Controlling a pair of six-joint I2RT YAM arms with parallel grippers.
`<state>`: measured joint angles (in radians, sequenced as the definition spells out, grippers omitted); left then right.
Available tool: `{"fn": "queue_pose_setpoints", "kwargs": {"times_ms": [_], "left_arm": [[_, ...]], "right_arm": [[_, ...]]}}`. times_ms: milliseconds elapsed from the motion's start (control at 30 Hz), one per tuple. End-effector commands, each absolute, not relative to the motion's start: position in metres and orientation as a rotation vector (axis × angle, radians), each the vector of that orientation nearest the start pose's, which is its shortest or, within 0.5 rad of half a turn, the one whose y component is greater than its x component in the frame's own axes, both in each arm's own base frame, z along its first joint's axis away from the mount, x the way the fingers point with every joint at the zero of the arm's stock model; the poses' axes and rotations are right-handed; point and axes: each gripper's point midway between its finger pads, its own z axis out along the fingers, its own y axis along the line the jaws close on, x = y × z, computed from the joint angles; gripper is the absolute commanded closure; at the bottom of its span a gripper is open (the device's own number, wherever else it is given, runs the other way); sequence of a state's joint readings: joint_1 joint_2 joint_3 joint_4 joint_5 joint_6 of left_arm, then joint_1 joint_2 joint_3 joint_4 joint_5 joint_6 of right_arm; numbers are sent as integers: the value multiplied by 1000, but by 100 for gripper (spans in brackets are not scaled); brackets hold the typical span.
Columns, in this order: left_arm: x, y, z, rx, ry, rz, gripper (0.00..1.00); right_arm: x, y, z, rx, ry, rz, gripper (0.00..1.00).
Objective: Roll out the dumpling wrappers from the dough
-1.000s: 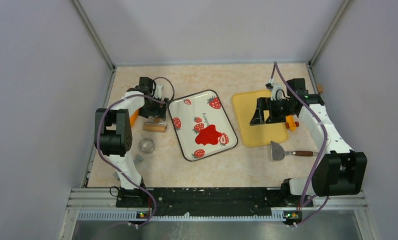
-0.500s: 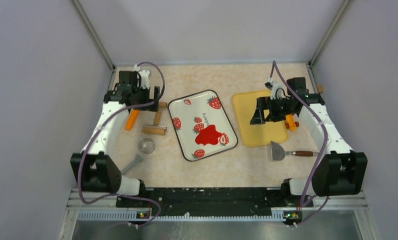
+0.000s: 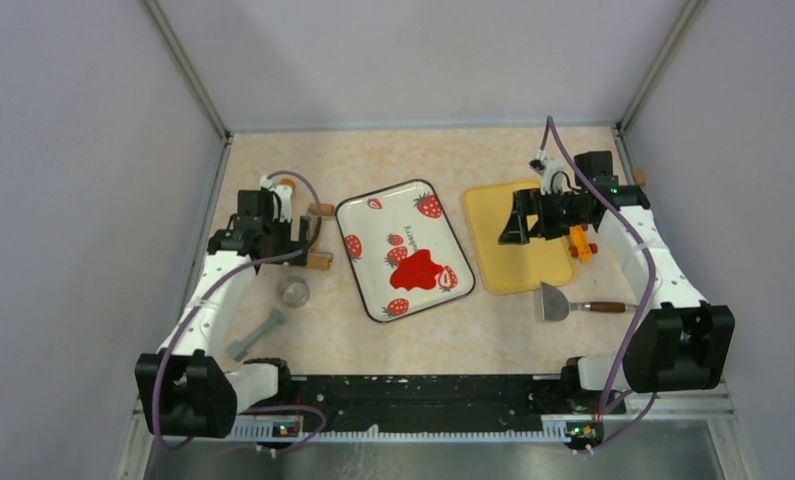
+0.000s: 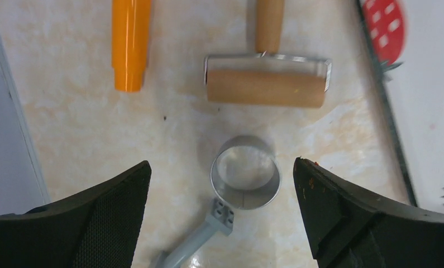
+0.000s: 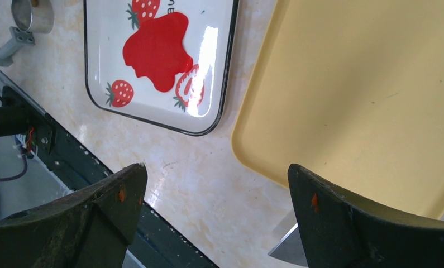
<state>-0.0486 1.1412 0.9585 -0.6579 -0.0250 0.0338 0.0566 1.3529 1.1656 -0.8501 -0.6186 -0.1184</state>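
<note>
the dough (image 3: 420,270) lies as a flat, ragged red blob on the near right part of the strawberry tray (image 3: 393,215), mid-table. the left gripper (image 4: 222,164) hovers over the left side of the table (image 3: 423,330), fingers wide apart and empty, with a metal ring cutter (image 4: 245,180) below between them and a wooden roller (image 4: 266,87) just beyond. the right gripper (image 5: 216,167) hangs over the yellow tray (image 5: 364,84), fingers also apart and empty.

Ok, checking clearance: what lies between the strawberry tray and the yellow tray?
Only a bare strip of tabletop, clearest in the right wrist view.
</note>
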Motion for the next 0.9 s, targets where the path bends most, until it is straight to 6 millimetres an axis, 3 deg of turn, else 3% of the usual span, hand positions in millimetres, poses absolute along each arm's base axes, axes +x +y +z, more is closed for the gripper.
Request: {"fn": "queue_pose_setpoints", "kwargs": {"times_ms": [0,100,267,500,867], "left_arm": [[276,13,121,226,2544,154,8],[264,-5,109,466,2572,6,33],[253,0,88,534,2701,15,51],[247,24,61,519,2773,184,57],[260,32,49,462,2814,178,64]], "right_arm": [[310,108,200,-387,2351,729,2],[316,101,199,-342,2361,728,9],[314,97,198,-358,2376,707,19],[306,100,195,-353,2381,735,21],[301,102,194,-353,2381,749,22]]}}
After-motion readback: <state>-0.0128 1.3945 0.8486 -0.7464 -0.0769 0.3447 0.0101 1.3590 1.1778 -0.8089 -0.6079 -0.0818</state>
